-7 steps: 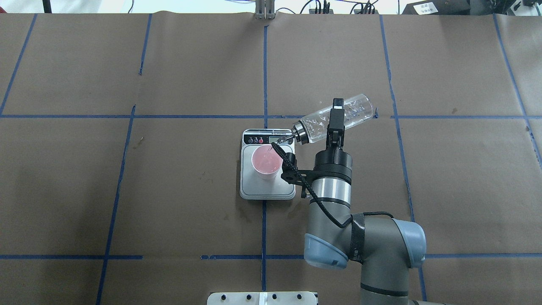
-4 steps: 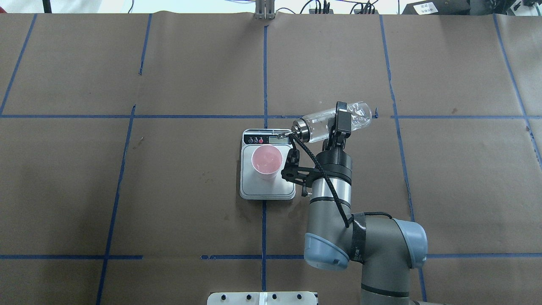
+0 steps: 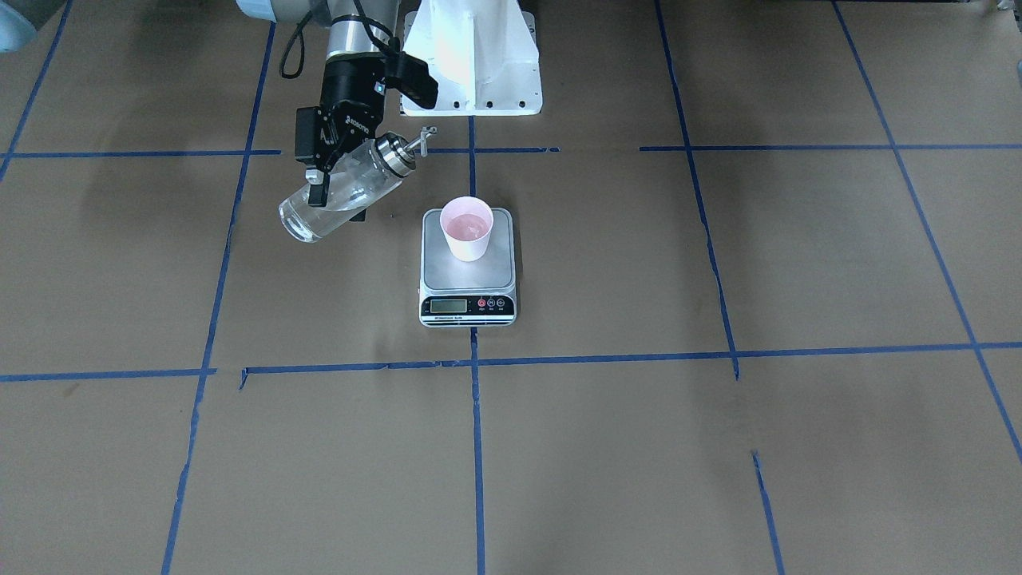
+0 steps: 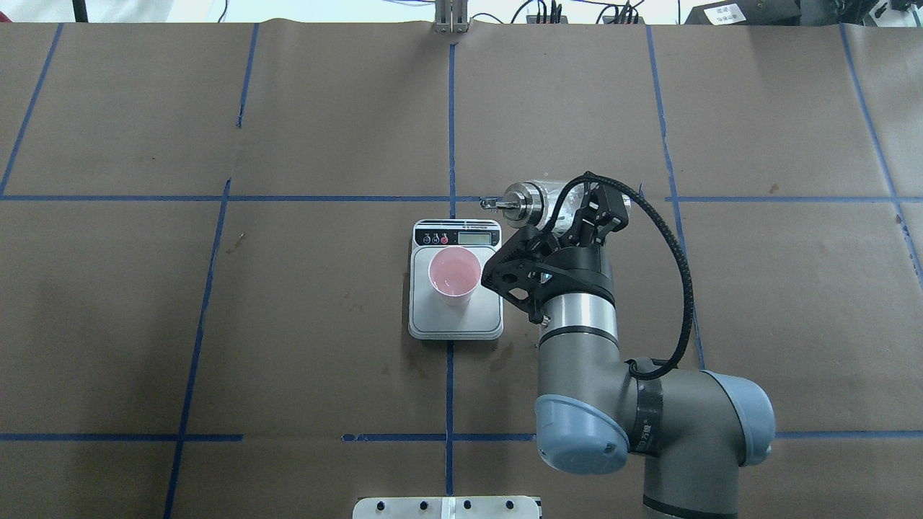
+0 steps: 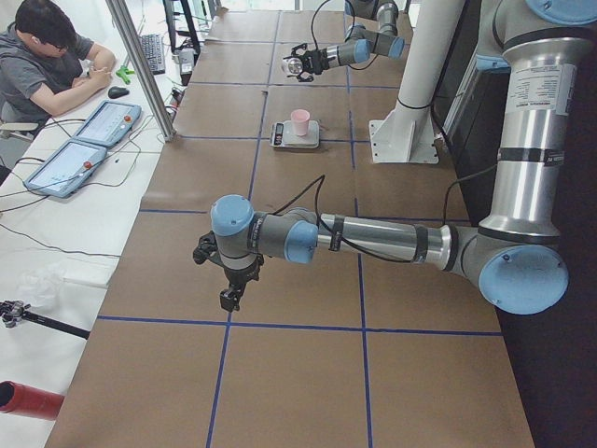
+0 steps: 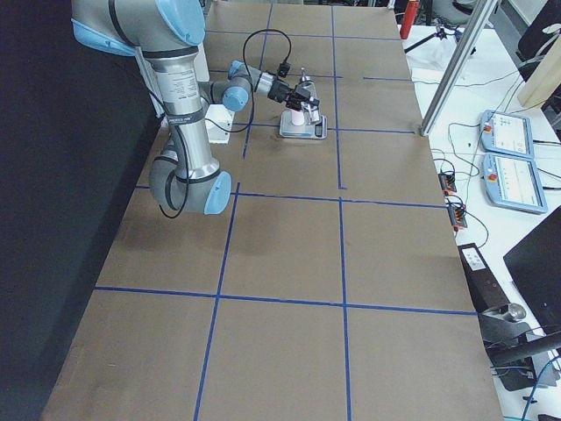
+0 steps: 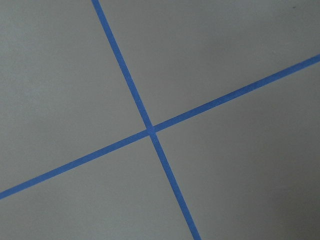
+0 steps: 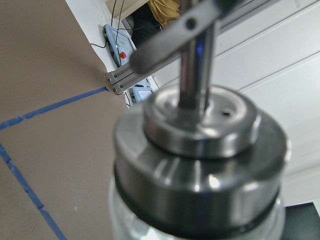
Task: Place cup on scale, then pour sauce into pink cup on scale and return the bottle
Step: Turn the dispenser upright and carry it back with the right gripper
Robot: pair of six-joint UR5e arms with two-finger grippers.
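Observation:
The pink cup point(image 4: 454, 274) stands on the scale point(image 4: 456, 326) near the table's middle, with clear liquid in it point(image 3: 467, 228). My right gripper point(image 4: 593, 210) is shut on the clear glass bottle point(image 4: 535, 200) and holds it in the air beside the scale's far right corner. The bottle point(image 3: 343, 188) is tilted, its metal spout point(image 3: 423, 141) raised and off the cup. The right wrist view shows the bottle's metal collar point(image 8: 200, 165) close up. My left gripper point(image 5: 229, 299) hangs over bare table far from the scale; I cannot tell if it is open.
The scale's black panel point(image 3: 468, 305) faces away from me. The white robot base point(image 3: 471, 56) stands on the near side of the scale. A metal bracket point(image 4: 451, 21) sits at the far table edge. An operator point(image 5: 47, 56) sits beyond it with tablets. Blue tape lines cross the brown paper.
My right wrist has turned and lifted the bottle's spout away from the cup, bringing the bottle from pouring tilt toward upright. The cup and scale have not moved.

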